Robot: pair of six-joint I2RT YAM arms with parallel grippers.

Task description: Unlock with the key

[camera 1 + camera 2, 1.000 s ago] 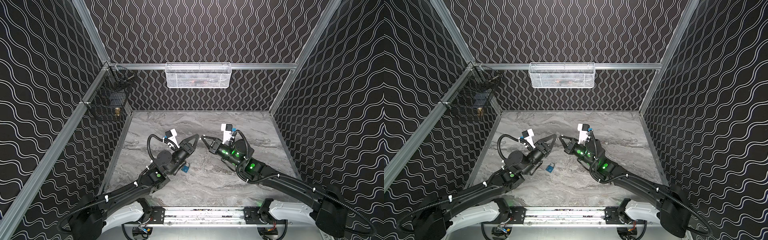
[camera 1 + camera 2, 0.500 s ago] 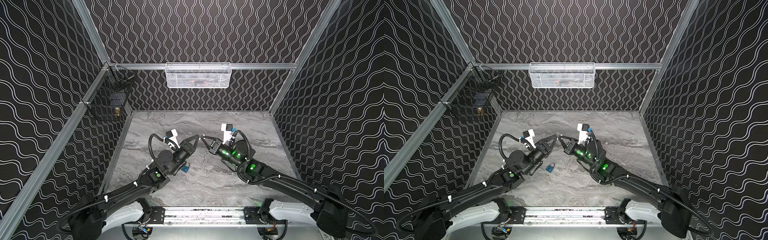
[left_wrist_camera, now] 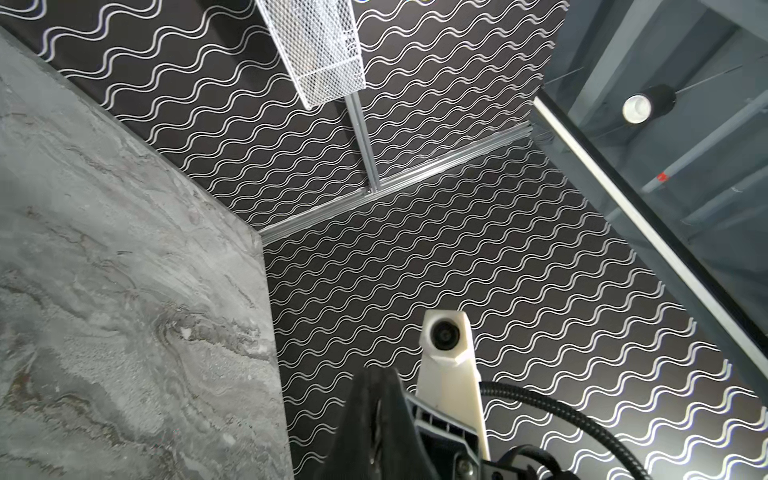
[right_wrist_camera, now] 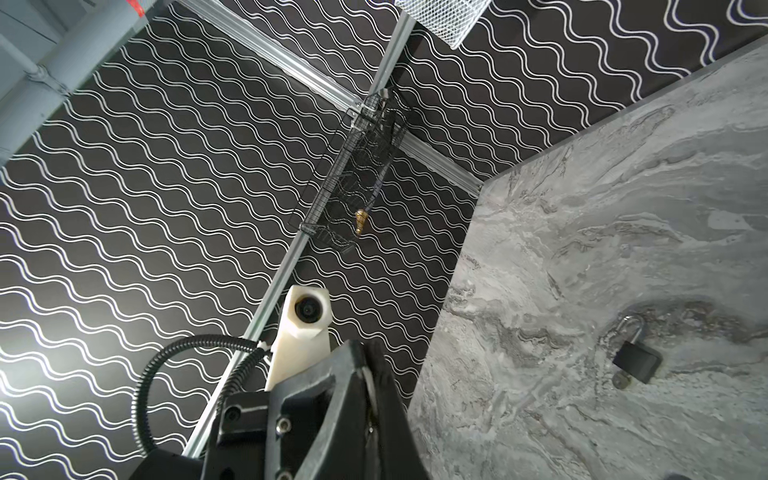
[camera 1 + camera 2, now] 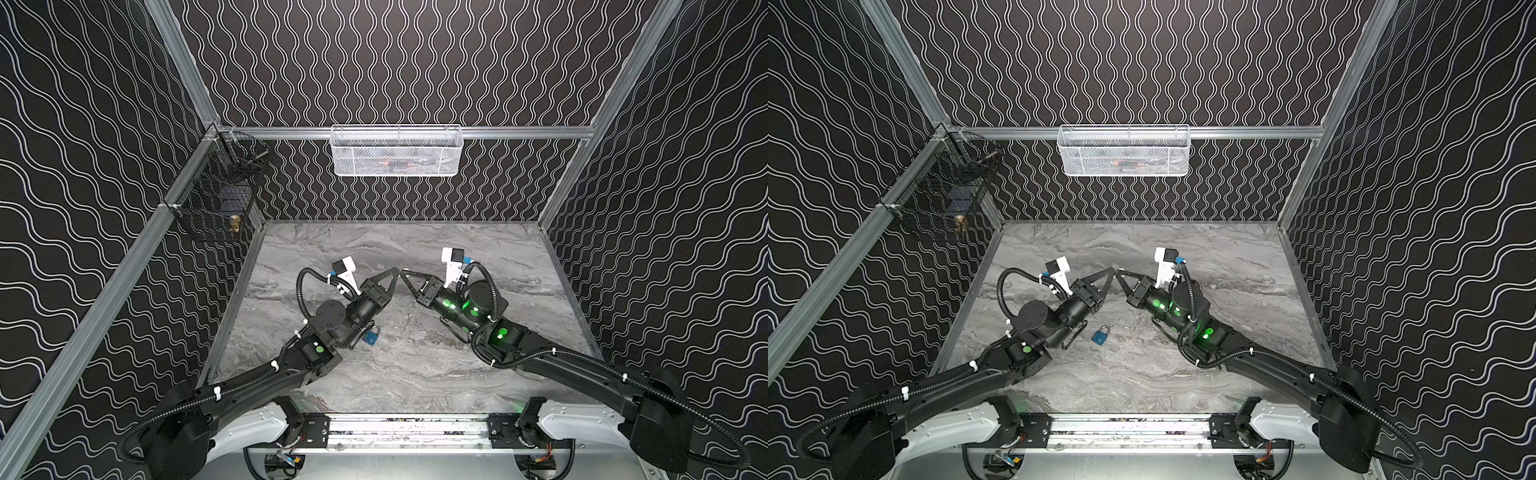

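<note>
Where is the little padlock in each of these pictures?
In a top view: padlock on the marble, partly hidden by the left arm.
In a top view: padlock in full sight beside that arm.
Left wrist: not in it.
Right wrist: padlock on the marble.
Shared landmark: white mesh basket.

The left gripper points toward two o'clock and the right gripper toward ten o'clock. Both are closed, with their tips nearly meeting.
</note>
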